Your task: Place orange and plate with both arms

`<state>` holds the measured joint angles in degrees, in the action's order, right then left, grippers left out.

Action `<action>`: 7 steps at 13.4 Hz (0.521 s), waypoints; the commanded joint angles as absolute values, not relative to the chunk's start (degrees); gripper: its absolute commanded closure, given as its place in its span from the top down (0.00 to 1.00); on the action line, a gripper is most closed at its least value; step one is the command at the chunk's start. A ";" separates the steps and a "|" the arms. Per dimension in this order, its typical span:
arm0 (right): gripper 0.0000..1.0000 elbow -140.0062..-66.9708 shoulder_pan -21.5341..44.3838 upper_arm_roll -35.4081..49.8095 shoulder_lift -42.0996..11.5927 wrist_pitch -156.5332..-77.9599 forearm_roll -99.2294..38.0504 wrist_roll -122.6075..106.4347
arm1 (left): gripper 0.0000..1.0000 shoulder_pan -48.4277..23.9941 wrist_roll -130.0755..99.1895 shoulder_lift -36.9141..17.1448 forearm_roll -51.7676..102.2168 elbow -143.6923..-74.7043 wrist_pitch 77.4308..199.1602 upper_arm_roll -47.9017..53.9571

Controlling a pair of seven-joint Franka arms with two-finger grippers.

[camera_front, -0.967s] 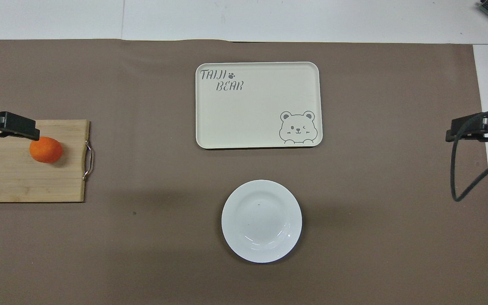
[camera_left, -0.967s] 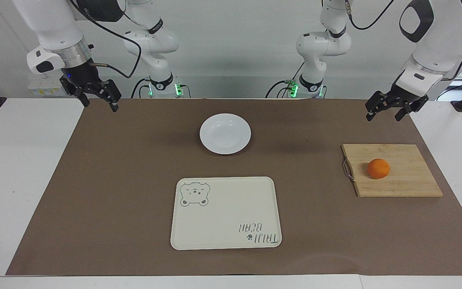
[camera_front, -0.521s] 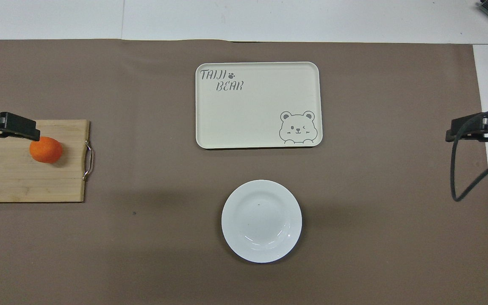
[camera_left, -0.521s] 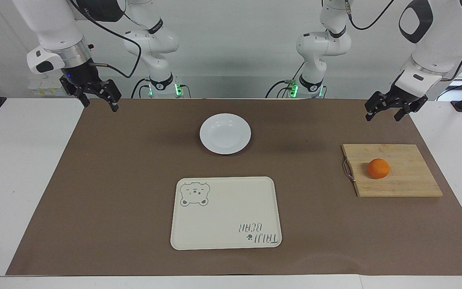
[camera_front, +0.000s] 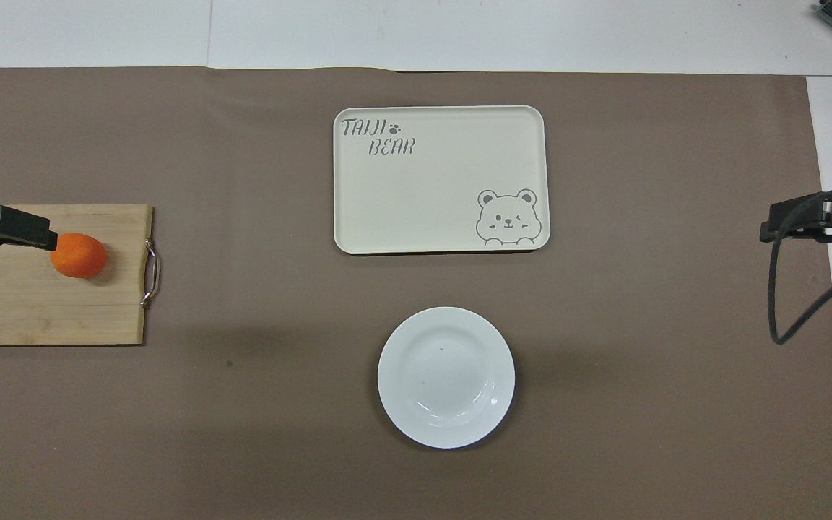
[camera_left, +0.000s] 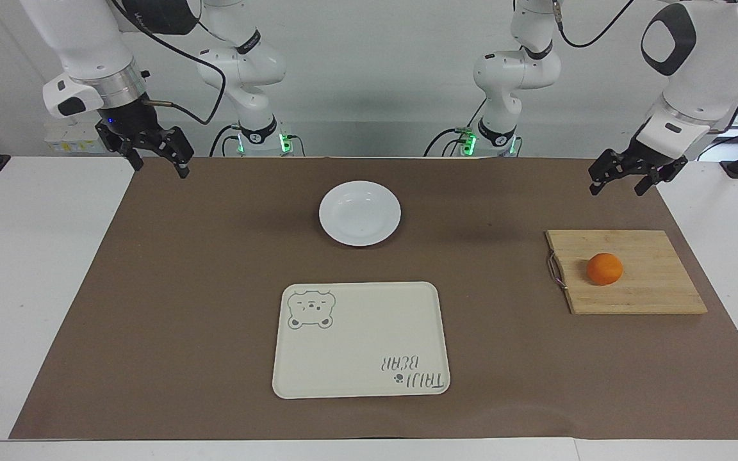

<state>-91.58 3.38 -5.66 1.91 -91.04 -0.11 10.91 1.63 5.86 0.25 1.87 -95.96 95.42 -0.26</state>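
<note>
Hands aloft, apart; plate and tray bare.

One camera looked from high across the tabletop toward the robots; the other looked steeply down from their end; both covered the brown mat.

The cream rectangular tray with rounded corners carries the only readable lettering: the grey words "TAIJI BEAR" on two lines, with a small paw print after "TAIJI", printed in the tray's corner farthest from the robots, toward the left arm's end of the counter; in the facing view this lettering appears upside down; a grey drawing of a winking bear sits in the diagonal corner of the same tray.
</note>
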 commanded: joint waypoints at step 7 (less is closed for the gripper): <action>1.00 -91.49 2.99 -5.45 2.37 -90.70 -0.35 11.95 | 1.00 6.59 12.66 -0.78 2.11 -101.95 104.94 -0.17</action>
<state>-91.58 3.38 -5.67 1.91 -91.04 -0.11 10.91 6.07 11.88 -0.17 1.87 -100.56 102.60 -0.40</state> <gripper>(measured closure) 0.000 0.000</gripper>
